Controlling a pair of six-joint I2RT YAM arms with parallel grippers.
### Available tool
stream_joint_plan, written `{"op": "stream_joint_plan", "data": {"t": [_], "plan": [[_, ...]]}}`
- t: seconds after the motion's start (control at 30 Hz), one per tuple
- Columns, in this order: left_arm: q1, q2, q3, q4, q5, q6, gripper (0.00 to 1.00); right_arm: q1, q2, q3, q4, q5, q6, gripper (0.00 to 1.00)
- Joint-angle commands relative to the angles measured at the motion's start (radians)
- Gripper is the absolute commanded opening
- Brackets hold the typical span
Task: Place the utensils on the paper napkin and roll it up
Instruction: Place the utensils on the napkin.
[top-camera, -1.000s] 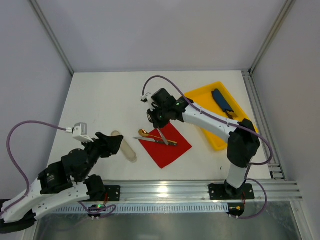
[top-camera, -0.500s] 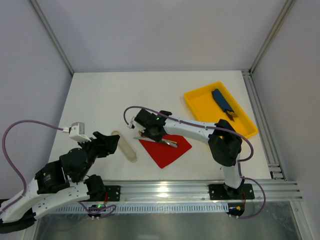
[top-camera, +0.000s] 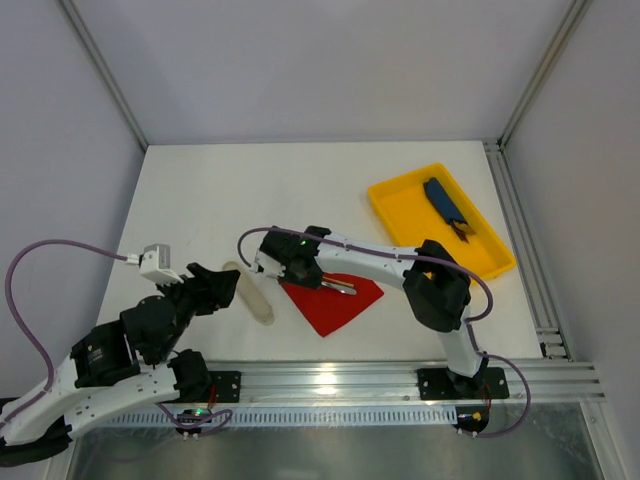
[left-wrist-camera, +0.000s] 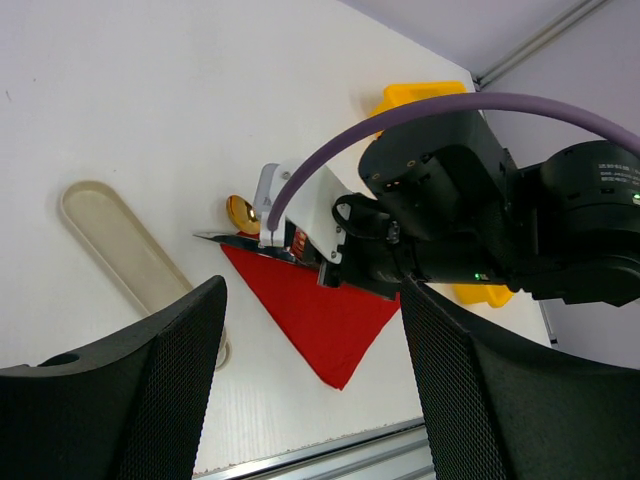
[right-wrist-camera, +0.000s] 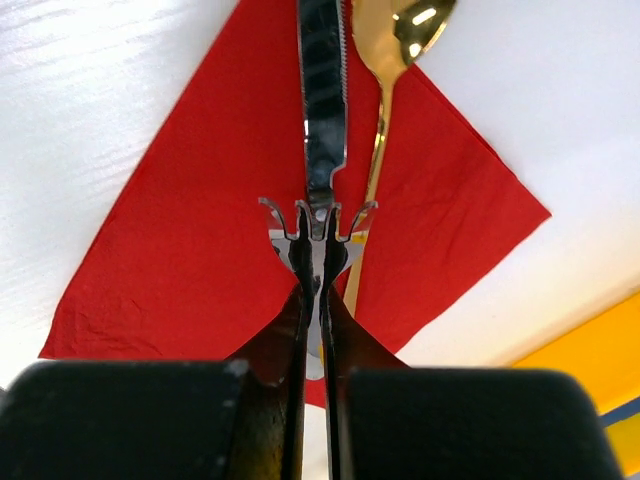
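Well, your right hand (right-wrist-camera: 315, 225) is reached across to the middle of the table (top-camera: 220, 190), and its two fingers are pressed together with no real gap between them. Their tips hold a silver fork over the silver knife (right-wrist-camera: 322, 100), the one with a serrated edge. The gold spoon (right-wrist-camera: 385, 110) lies just beside that knife, nearly parallel to it. Both lie across the paper napkin (top-camera: 335, 305), which is spread flat and corner-on near the front edge of the table, between the two arms. The spoon's bowl pokes off the napkin onto bare table on the left, and in the left wrist view the silver knife's tip sticks out past the napkin's corner too. Your left hand (top-camera: 225, 283) is spread wide and has hold of nothing. It hangs over the table just beside the far end of the beige shallow dish, which lies left of the napkin and apart from it. Well off to the right stands the yellow tray (top-camera: 400, 215), with the dark-blue item (top-camera: 443, 203) lying in it.
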Motion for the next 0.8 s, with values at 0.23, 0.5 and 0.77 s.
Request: {"op": "stream_joint_plan", "data": {"t": [0.23, 0.5, 0.77], "plan": [[0.001, 0.002, 0.015, 0.0, -0.019, -0.01, 0.72, 0.019, 0.078, 0.126, -0.093, -0.018, -0.038, 0.04], [0.001, -0.001, 0.006, 0.005, -0.022, -0.012, 0.72, 0.024, 0.117, 0.175, -0.129, -0.025, -0.046, 0.04], [0.003, -0.004, 0.012, 0.0, -0.027, -0.009, 0.72, 0.031, 0.149, 0.195, -0.138, -0.03, -0.049, 0.04]]}}
